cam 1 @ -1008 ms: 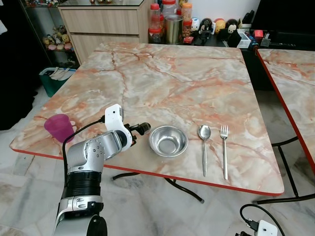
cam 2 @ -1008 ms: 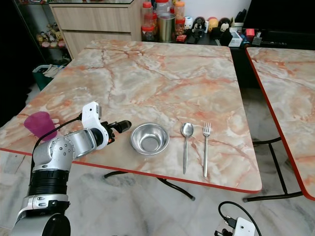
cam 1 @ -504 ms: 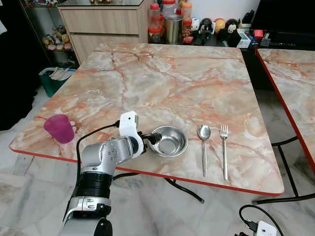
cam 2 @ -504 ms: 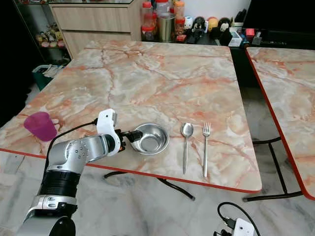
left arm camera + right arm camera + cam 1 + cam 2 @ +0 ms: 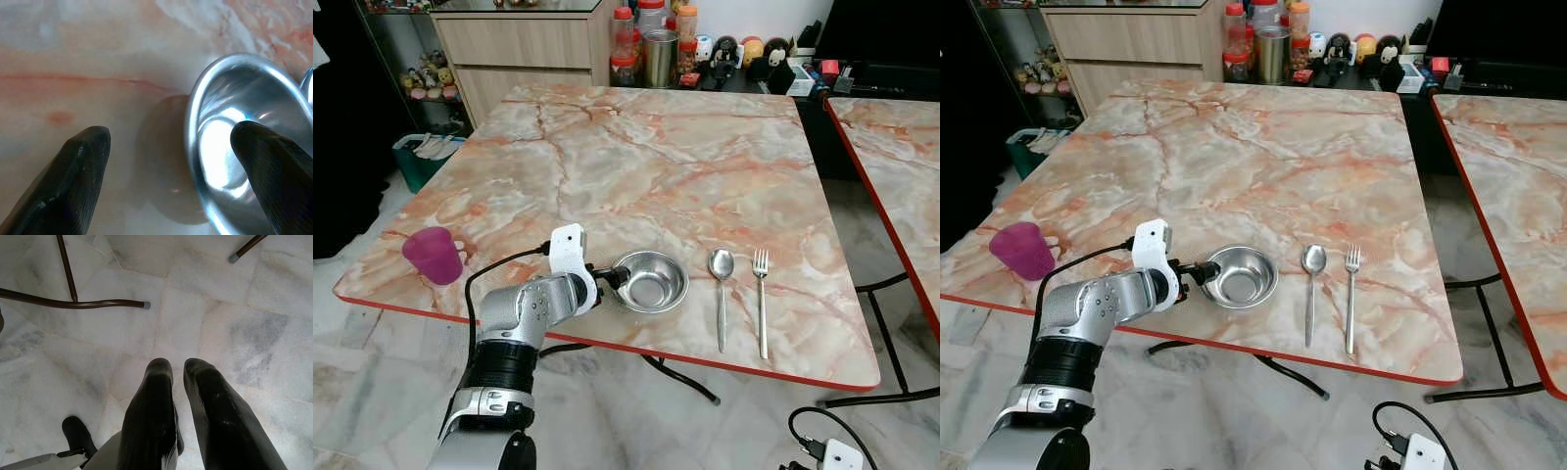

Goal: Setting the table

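Observation:
A steel bowl (image 5: 649, 282) sits near the front edge of the marble table (image 5: 656, 166). To its right lie a spoon (image 5: 721, 294) and a fork (image 5: 761, 299), side by side. A pink cup (image 5: 433, 255) stands at the front left corner. My left gripper (image 5: 615, 277) is open at the bowl's left rim. In the left wrist view one finger (image 5: 266, 166) hangs over the inside of the bowl (image 5: 234, 142) and the other finger (image 5: 80, 169) is outside it, above the tabletop. My right gripper (image 5: 178, 364) hangs idle over the floor, fingers together.
A second marble table (image 5: 891, 137) stands to the right across a narrow gap. Jars and a metal canister (image 5: 656, 54) crowd the far edge, beside a wooden cabinet (image 5: 519, 49). A green basket (image 5: 421, 157) sits on the floor at left; metal table legs (image 5: 73, 303) run beneath.
My left gripper has moved right from open tabletop to the bowl's left rim, then held there. The bowl, spoon, fork and cup have stayed put.

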`<state>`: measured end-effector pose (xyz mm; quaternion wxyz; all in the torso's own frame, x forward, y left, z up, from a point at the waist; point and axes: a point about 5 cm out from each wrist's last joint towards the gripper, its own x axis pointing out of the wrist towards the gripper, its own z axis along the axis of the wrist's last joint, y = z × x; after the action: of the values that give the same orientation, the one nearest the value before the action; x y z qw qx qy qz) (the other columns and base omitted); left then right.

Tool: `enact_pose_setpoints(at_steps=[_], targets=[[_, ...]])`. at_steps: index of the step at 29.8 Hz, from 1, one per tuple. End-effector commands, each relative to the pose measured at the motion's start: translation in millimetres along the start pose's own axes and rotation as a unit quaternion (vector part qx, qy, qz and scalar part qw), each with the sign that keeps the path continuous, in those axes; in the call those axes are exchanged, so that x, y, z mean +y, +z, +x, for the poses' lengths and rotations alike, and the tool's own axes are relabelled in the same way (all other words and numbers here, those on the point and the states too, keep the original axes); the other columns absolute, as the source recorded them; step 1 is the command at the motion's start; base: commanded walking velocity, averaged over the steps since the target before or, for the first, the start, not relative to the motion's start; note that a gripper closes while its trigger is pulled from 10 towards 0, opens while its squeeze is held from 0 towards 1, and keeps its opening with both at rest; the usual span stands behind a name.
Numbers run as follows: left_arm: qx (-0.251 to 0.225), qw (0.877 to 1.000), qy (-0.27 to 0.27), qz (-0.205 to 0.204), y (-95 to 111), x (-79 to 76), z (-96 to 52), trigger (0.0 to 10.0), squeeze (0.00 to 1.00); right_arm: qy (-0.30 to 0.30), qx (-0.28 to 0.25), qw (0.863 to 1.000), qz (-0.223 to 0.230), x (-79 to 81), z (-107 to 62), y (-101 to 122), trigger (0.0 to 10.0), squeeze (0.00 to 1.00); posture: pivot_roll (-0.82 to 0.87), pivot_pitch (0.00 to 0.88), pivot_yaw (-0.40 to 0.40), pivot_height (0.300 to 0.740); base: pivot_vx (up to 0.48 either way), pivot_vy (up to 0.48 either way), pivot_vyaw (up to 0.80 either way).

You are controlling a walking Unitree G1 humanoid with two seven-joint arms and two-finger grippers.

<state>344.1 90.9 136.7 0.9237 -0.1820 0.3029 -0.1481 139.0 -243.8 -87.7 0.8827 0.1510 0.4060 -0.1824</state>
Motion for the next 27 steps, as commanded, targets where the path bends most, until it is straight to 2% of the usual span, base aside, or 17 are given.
enact_pose_setpoints(at_steps=[1, 16, 17, 19, 20, 21, 22, 23, 24, 26, 27], targets=[[-0.005, 1.0, -0.007, 0.005, 3, -5.1, 2.9, 10.0, 0.0, -0.003, 0.002, 1.0, 0.009, 0.5, -0.4, -2, 10.0, 0.0, 0.07, 0.049, 0.023, 0.74, 0.0, 0.0, 0.0], [0.005, 1.0, -0.015, 0.002, -5, -13.8, 11.1, 10.0, 0.0, -0.003, 0.001, 1.0, 0.01, 0.9, -0.3, -2, 10.0, 0.0, 0.07, 0.05, 0.021, 0.74, 0.0, 0.0, 0.0], [0.004, 1.0, -0.014, 0.002, -5, -13.7, 11.6, 8.8, 0.0, -0.003, 0.001, 1.0, 0.01, 0.8, -0.4, -2, 10.0, 0.0, 0.06, 0.049, 0.022, 0.74, 0.0, 0.0, 0.0], [0.003, 1.0, -0.014, 0.001, -4, -13.8, 11.9, 8.8, 0.0, -0.004, 0.001, 1.0, 0.01, 0.6, -0.5, -2, 10.0, 0.0, 0.07, 0.049, 0.023, 0.74, 0.0, 0.0, 0.0], [0.002, 1.0, -0.013, 0.001, -4, -14.0, 12.2, 4.6, 0.0, -0.004, 0.001, 1.0, 0.01, 0.6, -0.5, -2, 10.0, 0.0, 0.07, 0.049, 0.022, 0.74, 0.0, 0.0, 0.0], [0.002, 1.0, -0.013, 0.001, -4, -14.0, 12.2, 4.6, 0.0, -0.004, 0.001, 1.0, 0.01, 0.6, -0.5, -2, 10.0, 0.0, 0.07, 0.049, 0.022, 0.74, 0.0, 0.0, 0.0], [0.001, 1.0, -0.013, 0.0, -4, -14.1, 12.4, 3.7, 0.0, -0.004, 0.001, 1.0, 0.011, 0.6, -0.5, -2, 10.0, 0.0, 0.07, 0.049, 0.022, 0.74, 0.0, 0.0, 0.0], [0.001, 1.0, -0.013, 0.0, -4, -14.2, 12.5, 3.7, 0.0, -0.004, 0.001, 1.0, 0.011, 0.6, -0.5, -2, 10.0, 0.0, 0.07, 0.049, 0.022, 0.74, 0.0, 0.0, 0.0], [0.0, 1.0, -0.013, -0.001, -3, -14.3, 12.9, 3.1, 0.0, -0.004, 0.001, 1.0, 0.01, 0.6, -0.4, -2, 10.0, 0.0, 0.07, 0.049, 0.021, 0.74, 0.0, 0.0, 0.0], [-0.001, 1.0, -0.013, -0.003, -3, -14.4, 13.8, 0.2, 0.0, -0.004, 0.001, 1.0, 0.01, 0.7, -0.4, -2, 10.0, 0.0, 0.07, 0.049, 0.022, 0.74, 0.0, 0.0, 0.0], [-0.002, 1.0, -0.013, -0.004, -3, -14.6, 14.1, 0.0, 0.0, -0.004, 0.001, 1.0, 0.01, 0.7, -0.4, -2, 10.0, 0.0, 0.07, 0.049, 0.022, 0.74, 0.0, 0.0, 0.0]])
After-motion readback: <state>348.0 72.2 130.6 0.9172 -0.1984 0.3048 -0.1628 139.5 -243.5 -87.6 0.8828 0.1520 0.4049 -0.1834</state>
